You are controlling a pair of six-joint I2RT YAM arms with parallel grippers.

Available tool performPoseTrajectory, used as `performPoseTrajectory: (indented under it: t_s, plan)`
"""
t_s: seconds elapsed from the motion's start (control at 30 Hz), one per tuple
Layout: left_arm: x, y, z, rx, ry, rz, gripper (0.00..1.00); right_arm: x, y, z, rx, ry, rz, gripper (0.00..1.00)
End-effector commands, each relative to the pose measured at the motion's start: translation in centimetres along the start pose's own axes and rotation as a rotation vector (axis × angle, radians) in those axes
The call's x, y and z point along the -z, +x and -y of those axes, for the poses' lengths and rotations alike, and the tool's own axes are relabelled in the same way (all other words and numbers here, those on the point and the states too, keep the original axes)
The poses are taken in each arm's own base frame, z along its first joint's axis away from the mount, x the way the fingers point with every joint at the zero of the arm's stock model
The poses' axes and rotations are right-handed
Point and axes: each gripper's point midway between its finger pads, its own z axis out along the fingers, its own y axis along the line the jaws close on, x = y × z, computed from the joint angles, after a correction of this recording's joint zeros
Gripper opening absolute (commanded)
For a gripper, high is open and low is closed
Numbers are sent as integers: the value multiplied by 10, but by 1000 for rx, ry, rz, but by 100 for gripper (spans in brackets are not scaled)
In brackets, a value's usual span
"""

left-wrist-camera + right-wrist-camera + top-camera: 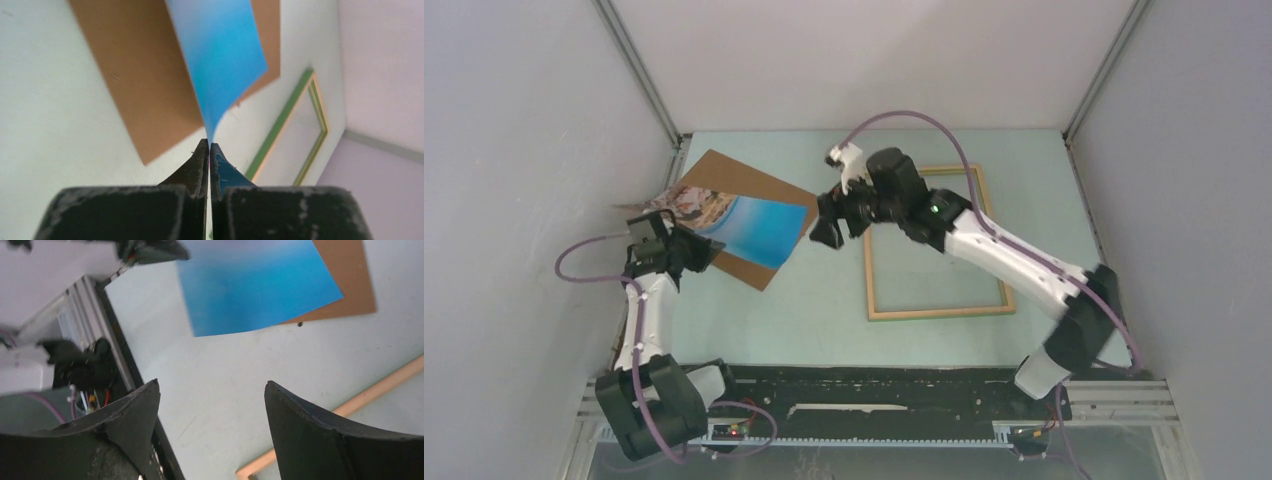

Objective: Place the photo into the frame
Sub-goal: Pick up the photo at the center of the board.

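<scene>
Left end effector (208, 146) has the photo (749, 228), right end effector (212, 390) holds nothing
Left jaws pinched fully together on the photo's near long edge, print lifted off the desk (824, 300) near the far-left corner, over the brown backing board (724, 172). Right jaws spread wide, hanging just off the photo's blue end, by the far-left corner of the frame (939, 312). It lies flat on the desk's right half, pale wood up, apart from the photo
</scene>
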Motion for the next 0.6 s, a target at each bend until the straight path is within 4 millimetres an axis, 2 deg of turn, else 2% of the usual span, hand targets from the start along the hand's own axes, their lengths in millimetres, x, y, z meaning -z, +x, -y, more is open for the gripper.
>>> performPoseTrajectory:
  t_s: [0.0,0.13,0.23,0.33,0.4,0.5,0.57]
  plan:
    - [27,33,32,-113,14,-95,0,15,42,-15,214,103,-21,84]
    - [37,63,58,-141,62,-158,0,34,48,-33,167,224,-30,84]
    - [44,76,71,-146,99,-188,0,38,48,-46,61,281,-28,83]
    - [44,66,68,-182,84,-132,0,27,59,-52,-8,275,-38,81]
    - [45,68,66,-184,78,-141,0,15,64,-56,-11,256,-60,81]
    - [47,72,63,-197,79,-154,0,-2,62,-67,104,193,-62,83]
    - [53,71,58,-223,58,-139,0,-10,52,-74,159,170,-66,83]
